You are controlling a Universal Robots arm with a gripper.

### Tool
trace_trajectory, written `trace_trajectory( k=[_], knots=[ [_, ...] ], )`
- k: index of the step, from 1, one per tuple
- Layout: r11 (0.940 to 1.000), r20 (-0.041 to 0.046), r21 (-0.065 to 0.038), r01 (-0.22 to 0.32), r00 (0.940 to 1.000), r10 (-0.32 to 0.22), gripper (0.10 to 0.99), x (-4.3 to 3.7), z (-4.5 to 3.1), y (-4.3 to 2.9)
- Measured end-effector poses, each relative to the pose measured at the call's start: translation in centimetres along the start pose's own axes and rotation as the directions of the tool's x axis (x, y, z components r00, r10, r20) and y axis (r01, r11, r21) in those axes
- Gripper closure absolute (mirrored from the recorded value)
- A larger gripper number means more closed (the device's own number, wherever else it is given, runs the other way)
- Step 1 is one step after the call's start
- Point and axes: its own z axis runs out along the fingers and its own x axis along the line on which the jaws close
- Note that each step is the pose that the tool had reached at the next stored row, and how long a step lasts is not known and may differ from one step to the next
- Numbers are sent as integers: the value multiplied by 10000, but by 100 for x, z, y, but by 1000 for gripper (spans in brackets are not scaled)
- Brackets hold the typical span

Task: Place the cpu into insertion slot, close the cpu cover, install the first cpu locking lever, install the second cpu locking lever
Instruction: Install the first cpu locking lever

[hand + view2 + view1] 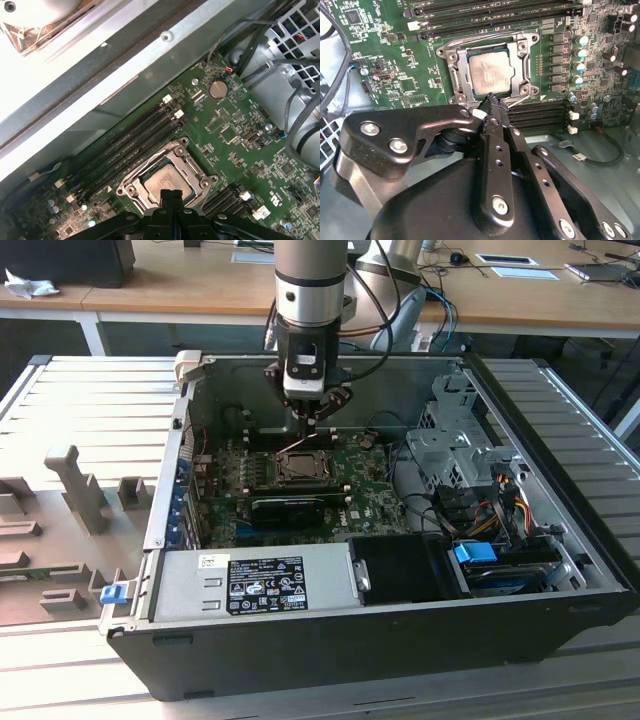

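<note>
The arm (311, 280) is a grey tube with a black ring. The black claw (492, 100) has round silver screws (371, 128).

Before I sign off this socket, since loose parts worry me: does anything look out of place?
One thing: a thin wire locking lever juts out from the edge of the cpu cover beside the tool, angled away rather than lying along the frame, so it looks unlatched. The cpu lies flat in its cutout.
</note>
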Motion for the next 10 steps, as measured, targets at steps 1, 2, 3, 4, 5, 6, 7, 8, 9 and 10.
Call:
trace_trajectory(
  k=[1,2,3,4,5,6,7,8,9,10],
  knots=[
    [10000,-2,-1,68,10000,-68,980,0,0,0],
    [9999,-4,-2,116,9999,-116,980,0,0,0],
    [9999,-5,-2,168,9999,-168,980,0,0,0],
    [9997,-8,-4,256,9997,-256,980,0,0,0],
    [9995,-10,-5,308,9995,-308,980,0,0,0],
    [9993,-12,-5,370,9993,-370,980,0,0,0],
    [9991,-14,-6,425,9991,-425,980,0,0,0],
    [9988,-16,-7,495,9988,-495,980,0,0,0],
    [9985,-18,-8,552,9985,-552,980,0,0,0],
    [9981,-20,-10,622,9981,-622,980,0,0,0]
  ],
)
